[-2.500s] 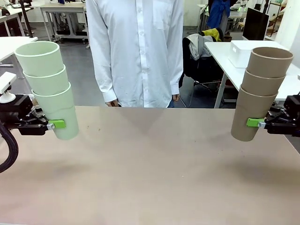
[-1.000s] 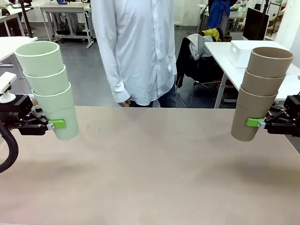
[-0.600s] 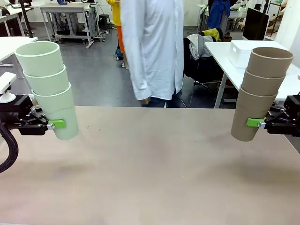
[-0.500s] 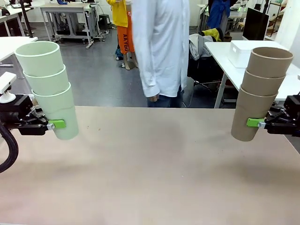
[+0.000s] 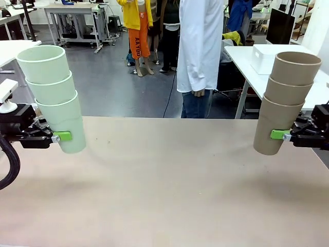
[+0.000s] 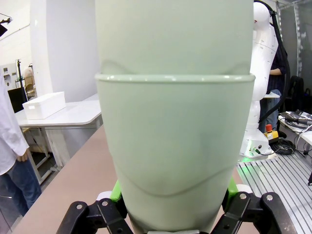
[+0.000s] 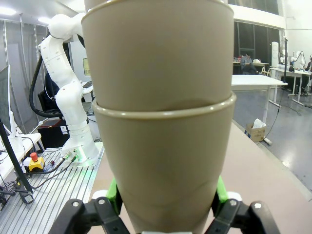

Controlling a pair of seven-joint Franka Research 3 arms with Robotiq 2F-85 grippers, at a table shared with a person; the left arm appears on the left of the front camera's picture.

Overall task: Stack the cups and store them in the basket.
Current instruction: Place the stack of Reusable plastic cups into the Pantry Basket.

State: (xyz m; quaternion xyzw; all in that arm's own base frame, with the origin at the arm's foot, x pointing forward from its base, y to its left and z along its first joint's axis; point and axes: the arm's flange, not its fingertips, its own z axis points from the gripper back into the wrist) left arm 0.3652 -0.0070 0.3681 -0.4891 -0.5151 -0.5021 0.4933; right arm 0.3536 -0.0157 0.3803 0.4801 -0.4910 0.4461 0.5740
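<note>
My left tool (image 5: 66,136) grips the mint cup stack (image 5: 51,98), my right tool (image 5: 275,135) the tan cup stack (image 5: 285,103), over the tabletop (image 5: 164,180).

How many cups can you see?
6. Three mint green cups nest in one stack, held by the left gripper at the table's left. Three tan-brown cups nest in another, held by the right gripper at its right. None seems hidden.
</note>
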